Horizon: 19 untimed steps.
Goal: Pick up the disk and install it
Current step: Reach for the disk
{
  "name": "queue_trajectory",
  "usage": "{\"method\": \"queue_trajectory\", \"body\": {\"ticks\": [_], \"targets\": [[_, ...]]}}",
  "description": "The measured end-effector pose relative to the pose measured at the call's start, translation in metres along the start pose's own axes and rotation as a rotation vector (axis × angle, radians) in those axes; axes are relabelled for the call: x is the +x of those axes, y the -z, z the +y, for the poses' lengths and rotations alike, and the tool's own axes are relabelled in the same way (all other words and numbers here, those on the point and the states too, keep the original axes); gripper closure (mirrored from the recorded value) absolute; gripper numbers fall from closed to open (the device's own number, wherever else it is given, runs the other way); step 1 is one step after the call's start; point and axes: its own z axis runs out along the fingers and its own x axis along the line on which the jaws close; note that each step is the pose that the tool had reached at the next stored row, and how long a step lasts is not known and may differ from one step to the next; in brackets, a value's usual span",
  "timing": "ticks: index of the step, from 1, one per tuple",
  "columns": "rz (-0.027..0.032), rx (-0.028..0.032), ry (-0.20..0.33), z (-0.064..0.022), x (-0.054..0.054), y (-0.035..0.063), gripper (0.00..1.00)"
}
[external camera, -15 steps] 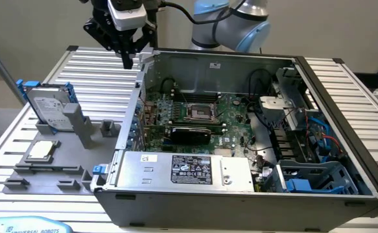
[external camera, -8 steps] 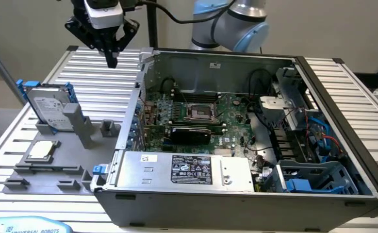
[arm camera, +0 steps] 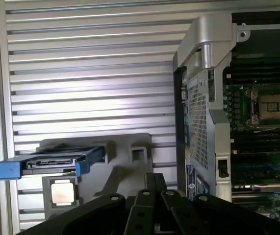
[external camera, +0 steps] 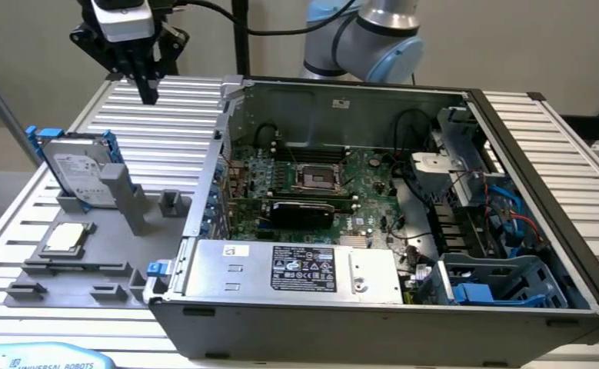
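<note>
Exterior view: on the desk [external camera: 176, 115], at the exterior view's left of the computer case [external camera: 381, 330], the disk [external camera: 78, 175] stands on edge in a grey holder [external camera: 124, 201], its silver face white-labelled and blue-framed. The wrist view shows the disk [arm camera: 51, 163] edge-on instead. The claw [external camera: 148, 94] hangs shut and empty, well apart above it.

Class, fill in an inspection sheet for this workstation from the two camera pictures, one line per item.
Surface: ribbed aluminium table.
Job's things: silver-grey hard drive in blue plastic carrier, upright on grey fixture plate, untouched.
Clutter: square silver CPU chip on the same plate; open computer case.
Grippers: black gripper shut, empty, above the table.
Cables: black cable by the arm; blue cables inside the case.
Surroundings: pale wall behind.
</note>
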Motion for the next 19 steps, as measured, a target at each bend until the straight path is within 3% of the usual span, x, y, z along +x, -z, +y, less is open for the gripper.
{"method": "queue_trajectory", "body": {"ticks": [19], "targets": [[0.0127,0.0019,-0.001,-0.0039,0.086,-0.0066,0.89]]}}
